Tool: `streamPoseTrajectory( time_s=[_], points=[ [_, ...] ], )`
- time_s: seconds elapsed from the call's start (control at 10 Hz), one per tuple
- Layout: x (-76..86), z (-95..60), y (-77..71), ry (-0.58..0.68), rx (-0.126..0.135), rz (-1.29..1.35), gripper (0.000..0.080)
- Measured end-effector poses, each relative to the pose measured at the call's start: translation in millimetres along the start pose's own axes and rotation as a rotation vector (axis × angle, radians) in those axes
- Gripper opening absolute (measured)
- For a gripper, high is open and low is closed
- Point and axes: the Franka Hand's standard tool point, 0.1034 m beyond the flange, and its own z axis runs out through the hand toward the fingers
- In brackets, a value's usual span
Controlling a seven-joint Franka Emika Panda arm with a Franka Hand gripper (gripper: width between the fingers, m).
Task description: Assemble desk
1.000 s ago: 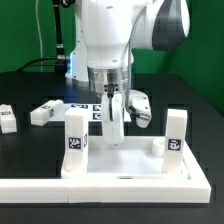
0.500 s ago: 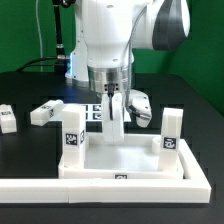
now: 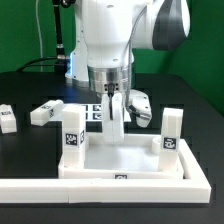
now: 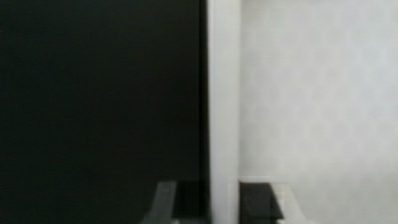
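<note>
Fingers (image 3: pixel 117 120) of the gripper (image 3: pixel 118 137) point straight down and are clamped on the far wall of the desk top (image 3: pixel 100 171), one finger on each side. The wrist view shows this closely: two dark fingertips (image 4: pixel 173 202) press against a thin white wall (image 4: pixel 222 100), with black table on one side and pale white plastic on the other.

The desk top is a white, rimmed, rectangular tray lying flat on the table at the front middle of the exterior view. Two white block legs stand upright in its corners, one at the exterior view's left (image 3: pixel 72 132) and one at the exterior view's right (image 3: pixel 172 131). Each leg has a black-and-white square tag, a pattern rather than words. Another small tag sits on the tray's front rim. It is too small to read.

Two loose legs lie on the table toward the exterior view's left, one nearer the arm (image 3: pixel 45 112) and one at the picture's edge (image 3: pixel 7 120). Behind the gripper lies the marker board (image 3: pixel 92 109), mostly hidden. A long white border bar (image 3: pixel 40 186) runs just in front of the tray.

The table (image 3: pixel 30 150) is matte black. Behind it are a green backdrop (image 3: pixel 20 35) and dark cables (image 3: pixel 44 30). The arm itself is glossy white with a grey joint.
</note>
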Motion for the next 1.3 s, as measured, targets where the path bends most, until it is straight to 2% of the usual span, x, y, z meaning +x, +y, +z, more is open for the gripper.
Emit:
streamPoseTrajectory(
  time_s=[0.2,0.3,0.5,0.7,0.8,0.9,1.0,1.3],
  points=[
    [25.3,-5.4,-5.1,0.020,0.032,-0.189,0.0064],
    [32.6,-6.8,-6.4,0.023,0.036,-0.231,0.0063],
    [29.7,-5.5,-4.3,0.035,0.017,-0.346,0.0063],
    [35.1,-3.1,0.6,0.035,0.004,-0.454,0.0064],
    [44.1,-3.2,2.3,0.037,-0.003,-0.583,0.0064],
    [63.1,-5.7,1.3,0.042,-0.010,-0.757,0.0064],
    [69.0,-7.1,-1.3,0.057,-0.021,-0.894,0.0063],
    [71.0,-8.8,-7.0,0.093,-0.020,-1.132,0.0063]
  ],
)
